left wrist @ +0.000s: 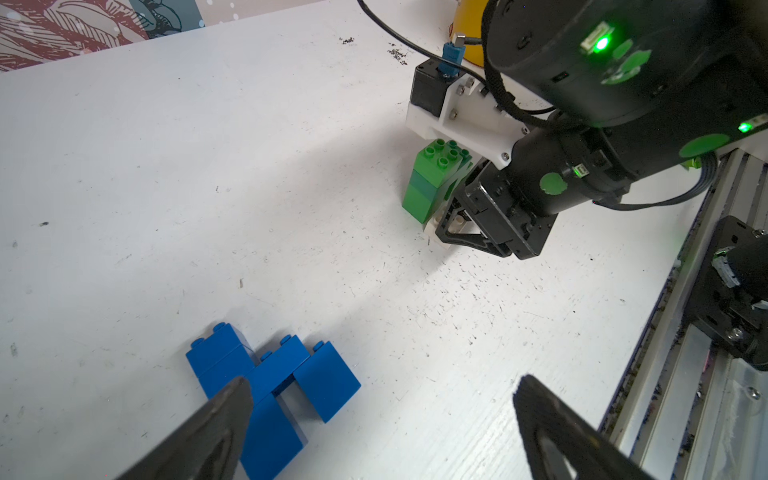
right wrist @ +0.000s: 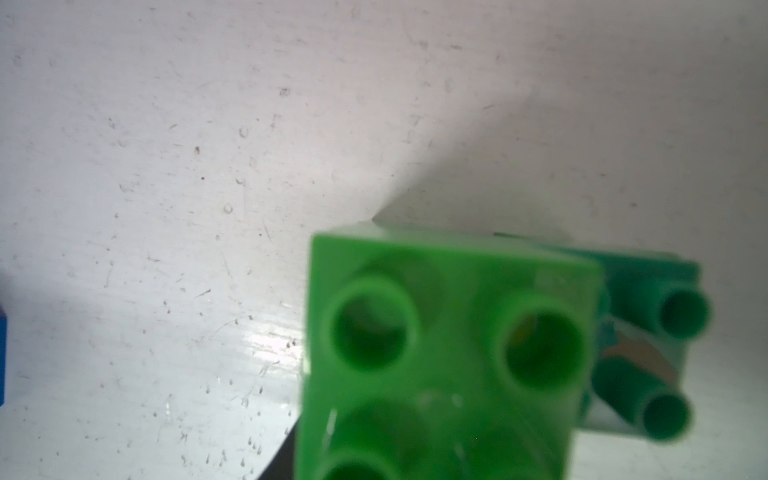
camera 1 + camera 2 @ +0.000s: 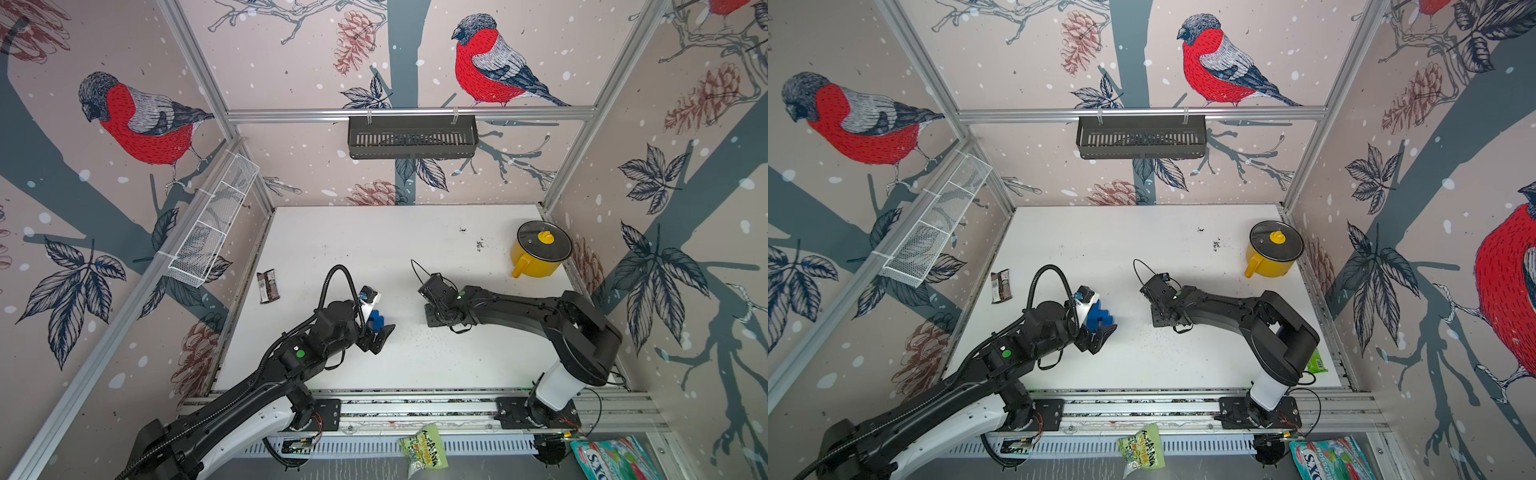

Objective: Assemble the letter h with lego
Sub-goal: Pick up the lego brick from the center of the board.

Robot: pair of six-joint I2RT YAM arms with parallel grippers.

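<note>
Left pincer (image 1: 382, 382) apart by blue lego (image 1: 324, 378), right pincer (image 1: 442, 232) clamping green lego (image 1: 428, 183), unseen overhead

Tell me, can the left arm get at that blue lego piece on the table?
Probably yes: the left gripper hangs open close to the blue lego piece, and nothing lies between them on the table.

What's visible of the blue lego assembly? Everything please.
Blue assembly: several glossy plastic bricks clicked together, stepped outline with a notch, lying flat on the white table, studs pointing sideways. It sits by the open left end effector; one finger overlaps it in the wrist view, contact unclear. Nothing else touches it.
</note>
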